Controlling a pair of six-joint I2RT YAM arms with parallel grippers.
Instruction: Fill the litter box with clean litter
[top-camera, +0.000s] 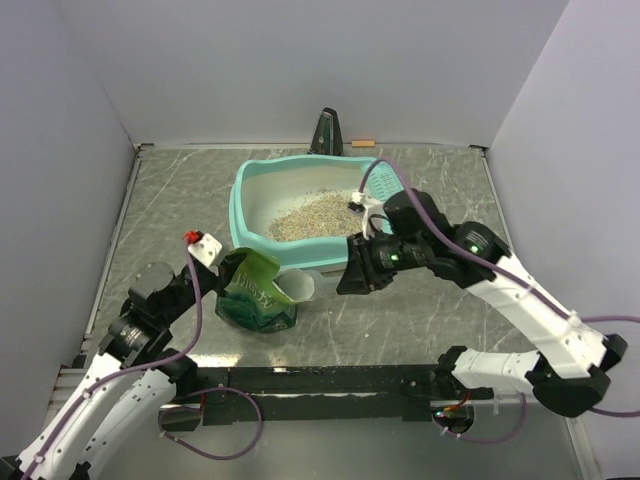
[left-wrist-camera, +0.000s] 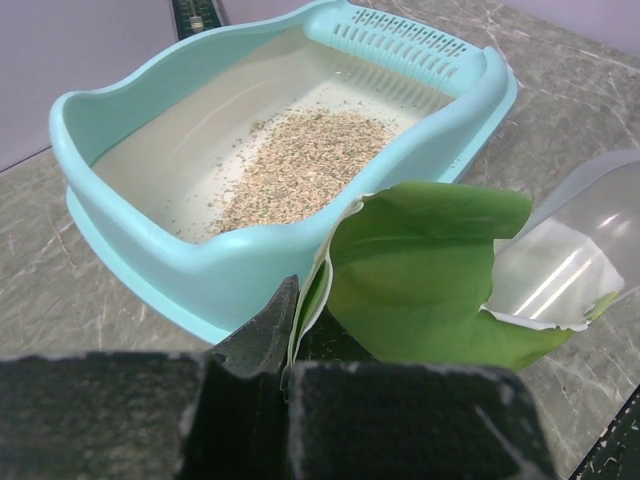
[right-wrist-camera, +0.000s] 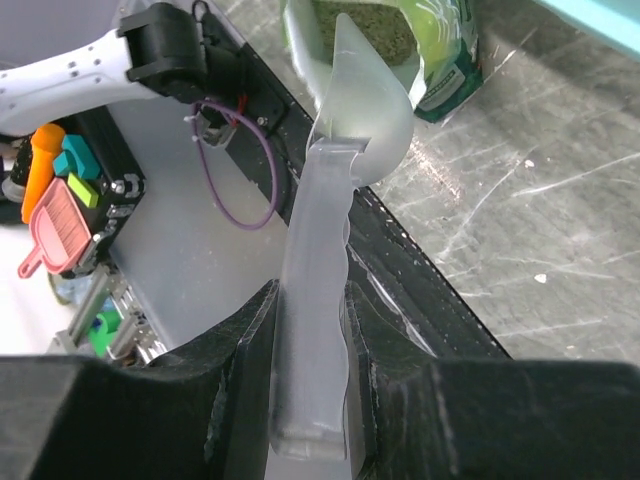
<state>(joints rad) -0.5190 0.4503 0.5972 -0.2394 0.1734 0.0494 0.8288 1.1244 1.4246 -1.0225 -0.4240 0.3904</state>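
The teal litter box (top-camera: 243, 210) stands at the back middle of the table, with a heap of beige clean litter (top-camera: 312, 215) on its whitish floor and the slotted grid (left-wrist-camera: 400, 45) at its right end. In front of it is a green bag (top-camera: 255, 295), open at the top. My left gripper (left-wrist-camera: 285, 340) is shut on the bag's folded edge. My right gripper (right-wrist-camera: 310, 330) is shut on the handle of a translucent scoop (right-wrist-camera: 360, 110), whose bowl reaches into the bag's mouth. More litter (right-wrist-camera: 365, 25) shows inside the bag (right-wrist-camera: 445, 70).
A black upright object (top-camera: 327, 132) and a small orange piece (top-camera: 362, 143) lie by the back wall. A black rail (top-camera: 330, 380) runs along the near edge between the arm bases. White walls close in three sides. Coloured tools (right-wrist-camera: 55, 200) lie off the table.
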